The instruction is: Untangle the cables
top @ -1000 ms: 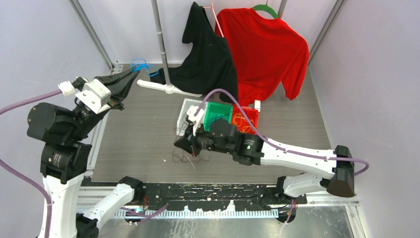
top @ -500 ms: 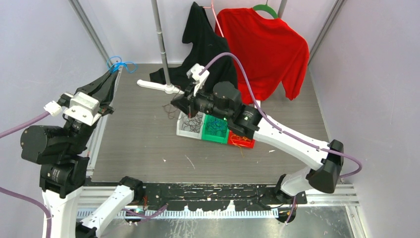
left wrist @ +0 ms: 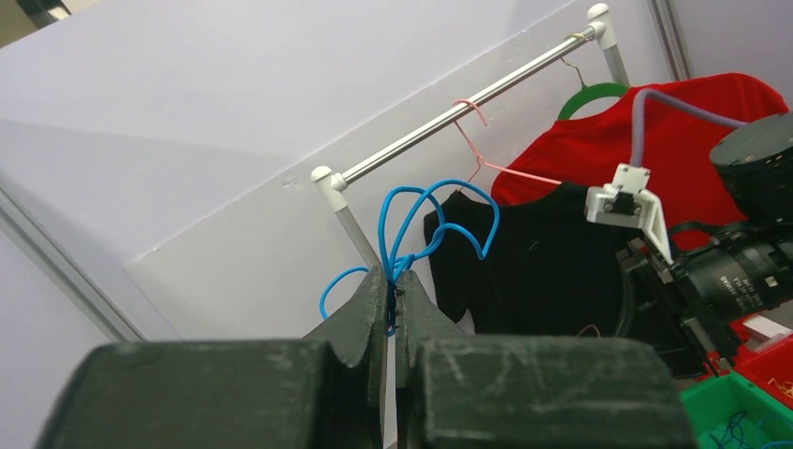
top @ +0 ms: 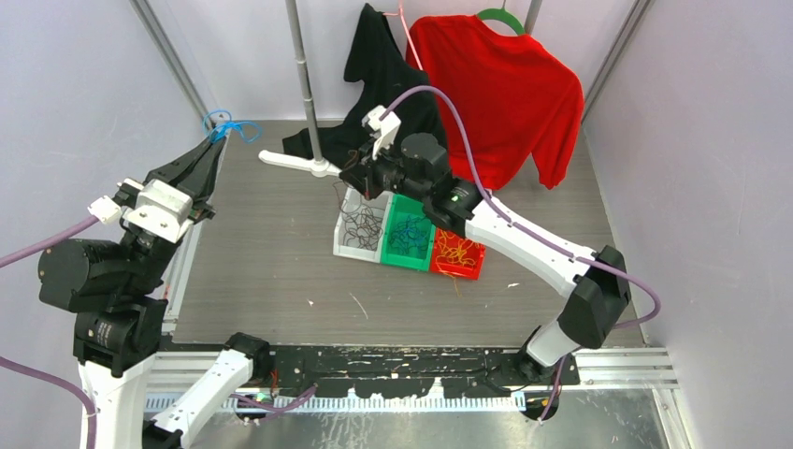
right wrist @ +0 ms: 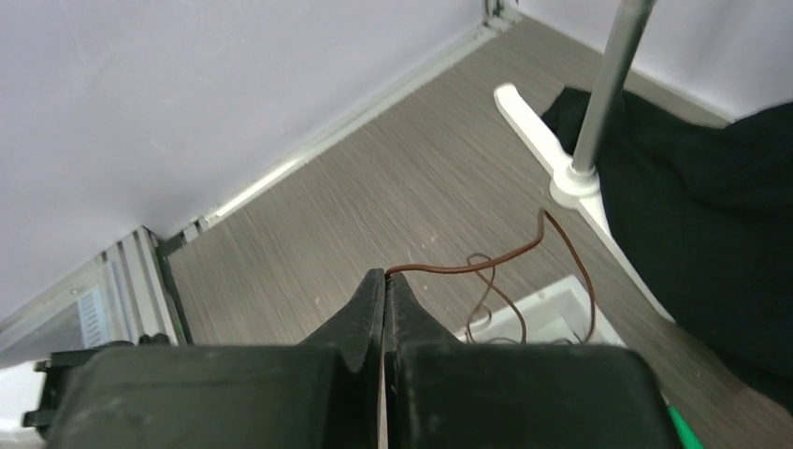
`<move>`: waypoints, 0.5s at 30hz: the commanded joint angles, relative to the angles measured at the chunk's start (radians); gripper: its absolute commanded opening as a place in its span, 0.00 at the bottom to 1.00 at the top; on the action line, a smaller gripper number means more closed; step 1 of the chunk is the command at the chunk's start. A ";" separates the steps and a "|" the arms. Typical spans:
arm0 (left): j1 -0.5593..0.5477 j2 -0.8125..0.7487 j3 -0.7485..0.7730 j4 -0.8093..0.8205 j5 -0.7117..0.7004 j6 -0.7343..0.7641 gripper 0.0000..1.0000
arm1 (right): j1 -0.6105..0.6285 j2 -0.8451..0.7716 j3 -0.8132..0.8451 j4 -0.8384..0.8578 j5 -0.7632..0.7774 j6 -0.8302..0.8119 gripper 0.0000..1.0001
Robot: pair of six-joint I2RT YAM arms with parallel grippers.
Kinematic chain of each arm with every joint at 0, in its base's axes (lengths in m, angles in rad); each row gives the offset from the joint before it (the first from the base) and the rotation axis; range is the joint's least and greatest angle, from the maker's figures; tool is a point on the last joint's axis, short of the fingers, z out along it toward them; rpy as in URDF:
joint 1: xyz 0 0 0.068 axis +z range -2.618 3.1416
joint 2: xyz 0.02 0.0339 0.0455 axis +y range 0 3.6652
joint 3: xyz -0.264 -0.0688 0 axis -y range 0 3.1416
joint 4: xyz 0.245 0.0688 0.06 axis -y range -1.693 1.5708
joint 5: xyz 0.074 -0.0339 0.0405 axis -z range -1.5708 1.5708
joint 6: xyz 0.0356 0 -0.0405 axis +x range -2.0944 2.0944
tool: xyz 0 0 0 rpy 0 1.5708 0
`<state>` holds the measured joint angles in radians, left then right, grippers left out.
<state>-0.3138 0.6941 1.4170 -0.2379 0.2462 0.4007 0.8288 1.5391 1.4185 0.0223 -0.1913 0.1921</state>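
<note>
My left gripper is raised at the far left of the table, shut on a blue cable. In the left wrist view the blue cable's loops stand up from the pinched tips. My right gripper hangs over the far end of a white bin and is shut on a thin brown cable. This cable trails from the closed tips down toward the bin. Dark cables lie in the white bin, blue ones in the green bin, and yellow-orange ones in the red bin.
A clothes rack stands at the back with a black shirt and a red shirt. Its white foot rests on the table just left of my right gripper. Small wire scraps lie near the front edge.
My right gripper rose from the table's front middle and swung back over the white bin, carrying the brown cable. My left gripper drifted left with the blue cable.
</note>
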 commanded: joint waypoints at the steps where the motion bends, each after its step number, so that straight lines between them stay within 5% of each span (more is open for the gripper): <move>1: 0.003 -0.001 0.012 0.002 0.039 0.001 0.00 | -0.012 0.023 -0.046 0.050 -0.001 0.001 0.01; 15: 0.004 0.005 0.020 -0.031 0.073 -0.001 0.00 | -0.023 0.197 -0.025 -0.139 0.164 -0.014 0.01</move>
<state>-0.3138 0.6941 1.4174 -0.2825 0.2996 0.4004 0.8093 1.6787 1.3445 -0.0669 -0.0784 0.1783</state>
